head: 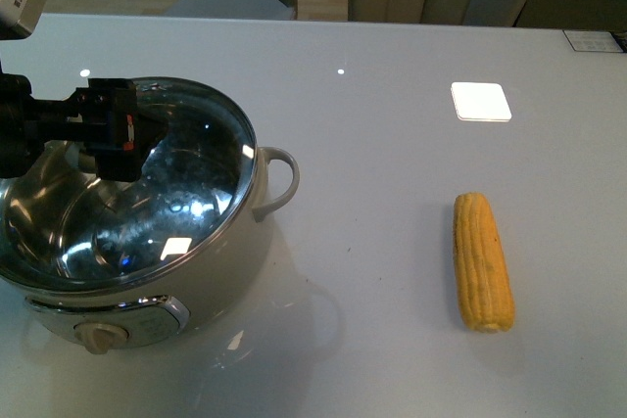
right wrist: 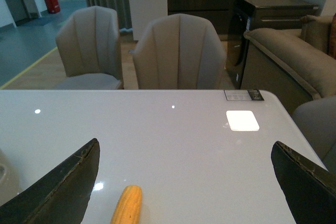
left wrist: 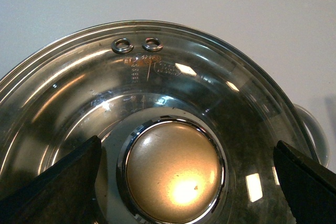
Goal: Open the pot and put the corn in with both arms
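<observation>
Beige chairs (right wrist: pixel 178 51) stand behind the glossy white table (right wrist: pixel 184 140), a sofa (right wrist: pixel 283 61) nearby.

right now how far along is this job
Nothing finished: the glass lid covers the pot. In hand: the left pincer is open either side of the lid knob. Left: lift the lid, then put in the corn, lying on the table; right pincer open.

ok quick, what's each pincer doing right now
Left pincer: open, straddling the lid knob, not closed on it.
Right pincer: open, holding nothing; the corn lies on the table.
</observation>
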`<state>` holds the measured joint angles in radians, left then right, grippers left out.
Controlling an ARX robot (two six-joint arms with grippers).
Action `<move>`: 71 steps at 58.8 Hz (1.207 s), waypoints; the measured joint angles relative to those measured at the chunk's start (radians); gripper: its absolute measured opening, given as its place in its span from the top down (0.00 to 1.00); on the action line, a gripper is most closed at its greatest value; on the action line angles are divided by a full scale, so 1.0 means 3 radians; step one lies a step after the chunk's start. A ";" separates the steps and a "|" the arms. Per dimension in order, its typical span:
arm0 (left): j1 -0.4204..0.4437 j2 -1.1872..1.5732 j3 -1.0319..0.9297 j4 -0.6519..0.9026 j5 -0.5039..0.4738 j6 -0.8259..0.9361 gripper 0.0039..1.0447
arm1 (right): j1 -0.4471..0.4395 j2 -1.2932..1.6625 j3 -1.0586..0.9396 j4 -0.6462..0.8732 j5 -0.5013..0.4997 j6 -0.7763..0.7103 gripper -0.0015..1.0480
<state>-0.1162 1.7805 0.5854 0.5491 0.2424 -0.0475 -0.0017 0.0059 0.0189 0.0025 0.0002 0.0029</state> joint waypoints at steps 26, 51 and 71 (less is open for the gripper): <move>0.0023 0.0029 0.0230 -0.0415 -0.0075 0.0088 0.06 | 0.0000 0.0000 0.0000 0.0000 0.0000 0.0000 0.08; 0.0006 0.0137 0.0529 -0.0762 -0.0048 0.0170 0.06 | 0.0000 0.0000 0.0000 0.0000 0.0000 0.0000 0.08; -0.0006 0.0155 0.0559 -0.0790 -0.0050 0.0167 0.31 | 0.0000 0.0000 0.0000 0.0000 0.0000 0.0000 0.08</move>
<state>-0.1181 1.8271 0.7532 0.3122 0.2276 0.0025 -0.0017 0.0059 0.0189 0.0025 0.0002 0.0029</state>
